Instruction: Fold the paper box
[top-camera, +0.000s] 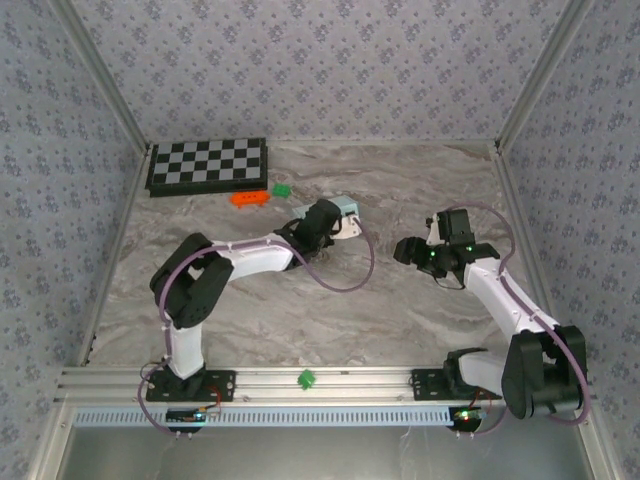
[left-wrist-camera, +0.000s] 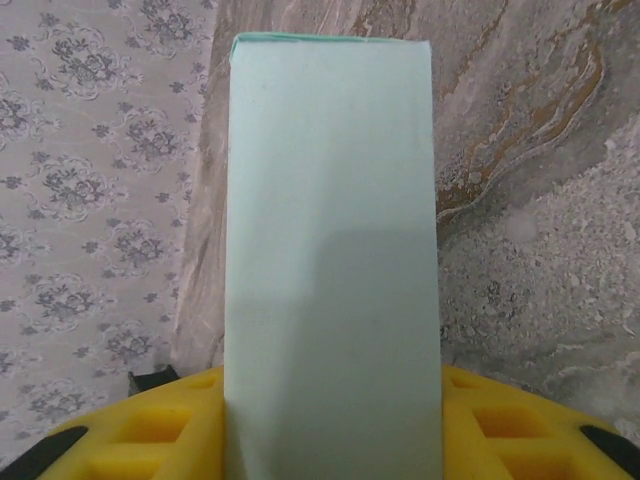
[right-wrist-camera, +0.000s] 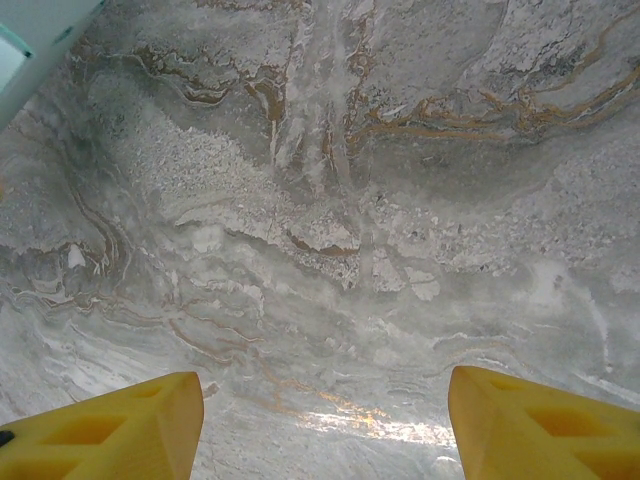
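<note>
The paper box (left-wrist-camera: 330, 250) is a pale mint-blue rectangular box standing up between the yellow fingers (left-wrist-camera: 150, 430) of my left gripper (left-wrist-camera: 330, 440), which is shut on its sides. From above, the box (top-camera: 340, 208) sits at the tip of the left gripper (top-camera: 335, 222), near the table's middle. A corner of the box (right-wrist-camera: 30, 35) shows at the upper left of the right wrist view. My right gripper (right-wrist-camera: 325, 420) is open over bare marble, to the right of the box, nothing between its fingers. From above, the right gripper (top-camera: 412, 252) points left.
A black-and-white checkerboard (top-camera: 208, 165) lies at the back left. An orange piece (top-camera: 249, 198) and a green piece (top-camera: 281, 189) lie in front of it. Another green piece (top-camera: 306, 378) sits on the front rail. Patterned walls enclose the marble table (top-camera: 300, 320).
</note>
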